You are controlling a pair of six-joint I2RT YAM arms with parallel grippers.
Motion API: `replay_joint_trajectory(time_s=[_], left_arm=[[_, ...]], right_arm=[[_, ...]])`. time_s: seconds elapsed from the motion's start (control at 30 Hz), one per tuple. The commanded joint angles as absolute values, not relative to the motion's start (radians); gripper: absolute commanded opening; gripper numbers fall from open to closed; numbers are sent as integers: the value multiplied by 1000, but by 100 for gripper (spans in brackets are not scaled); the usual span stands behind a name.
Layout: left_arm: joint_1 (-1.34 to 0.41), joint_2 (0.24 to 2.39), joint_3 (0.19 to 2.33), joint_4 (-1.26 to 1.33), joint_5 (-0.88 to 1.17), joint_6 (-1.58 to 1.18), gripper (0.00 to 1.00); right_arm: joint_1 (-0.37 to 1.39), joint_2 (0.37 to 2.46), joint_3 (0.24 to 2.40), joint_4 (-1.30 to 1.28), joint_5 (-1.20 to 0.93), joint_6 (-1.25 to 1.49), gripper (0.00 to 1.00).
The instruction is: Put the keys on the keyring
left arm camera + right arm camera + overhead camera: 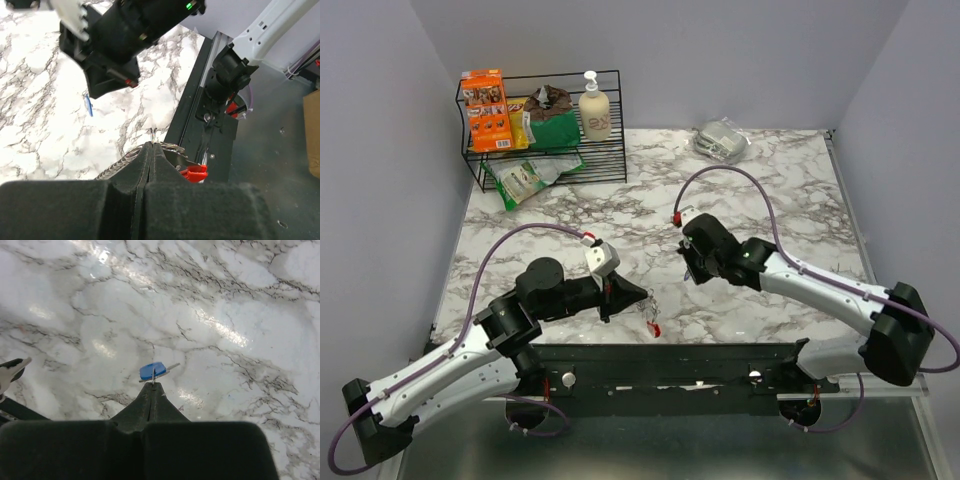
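**Both tools pinching: keyring on the left, blue key on the right**

Nearest me, my left tool [151,148] has its pads pressed together on the keyring [172,148]. A thin loop of wire pokes out just past the tips. The silver chain trails off to one side of the pads and the red clip [194,173] hangs at the other. From above, this sits over the near edge of the marble table [770,200], with the red clip dangling just below the tool tip.

A little farther in, my right tool [152,388] is also closed, and it pinches the blue-headed key [152,370] at its very tip. The head is bright blue plastic and a short silver blade sticks out beside it. The key is clear of the table surface. The two tools stand near each other but apart.

At the far left corner stands a black wire rack [608,152]. Its upper shelf carries an orange package [485,110], a green bag [554,130] and a cream pump bottle [595,110]. A green-and-white pouch [525,180] pokes out of the lower shelf. A plastic-wrapped bundle [722,140] lies at the far right.
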State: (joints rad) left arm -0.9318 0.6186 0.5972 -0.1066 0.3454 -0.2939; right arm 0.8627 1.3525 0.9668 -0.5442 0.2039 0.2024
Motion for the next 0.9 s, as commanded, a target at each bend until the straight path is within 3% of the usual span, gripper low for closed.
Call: replay_joint_trajectory(time_s=[0.0, 0.53, 0.87], left_arm=[[-936, 594, 655, -153, 318, -249, 0], [-937, 604, 695, -189, 439, -207, 0], [-936, 660, 706, -100, 511, -250, 0]], right_arm=[[868, 1247, 930, -447, 103, 117, 0], [870, 947, 885, -336, -375, -155, 0], [870, 887, 888, -311, -567, -187, 0]])
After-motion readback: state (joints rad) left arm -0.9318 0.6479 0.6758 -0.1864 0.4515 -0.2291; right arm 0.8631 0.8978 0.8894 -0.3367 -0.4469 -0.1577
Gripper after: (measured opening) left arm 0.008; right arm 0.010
